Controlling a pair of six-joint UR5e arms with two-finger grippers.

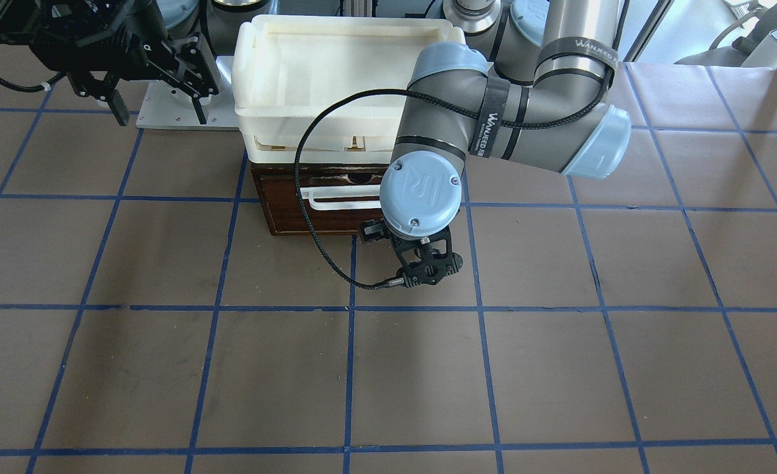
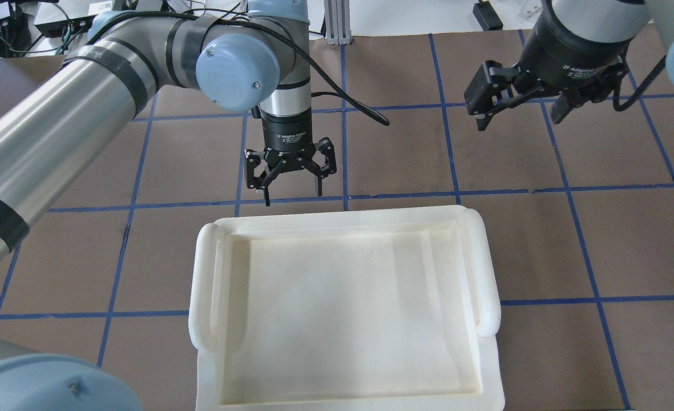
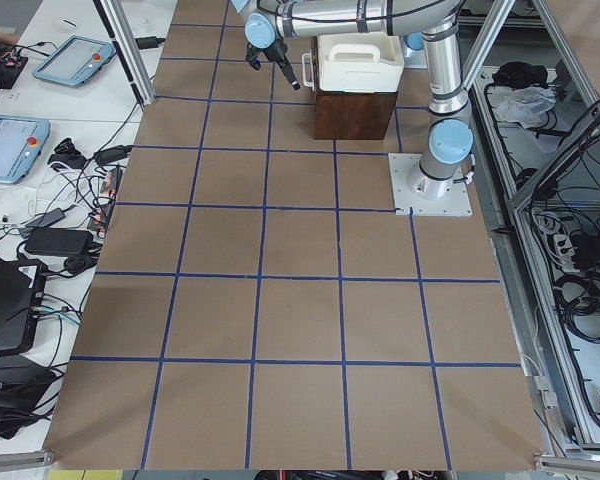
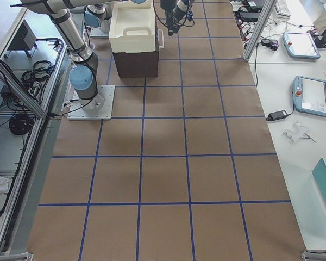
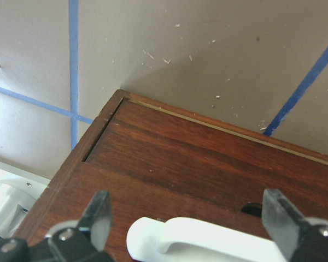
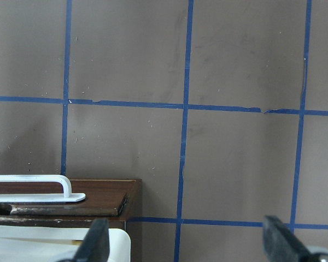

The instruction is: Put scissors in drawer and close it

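Observation:
The drawer [image 1: 309, 220] has a dark brown front and a white bar handle [image 1: 342, 199]. Its front sits flush in the wooden box. The scissors show in no view. My left gripper [image 2: 292, 194] is open and empty, just in front of the drawer front. In the left wrist view its fingers [image 5: 98, 213] stand either side of the handle [image 5: 208, 237] without touching it. My right gripper [image 2: 519, 114] is open and empty. It hangs above the table to the robot's right of the box, and also shows in the front-facing view [image 1: 159, 112].
A cream-white plastic tray [image 2: 337, 220] sits on top of the wooden box and hides the box from overhead. The left arm's cable [image 1: 309, 217] loops in front of the drawer front. The right arm's white base plate [image 1: 164, 115] lies beside the box. Brown table with blue grid lines lies all round.

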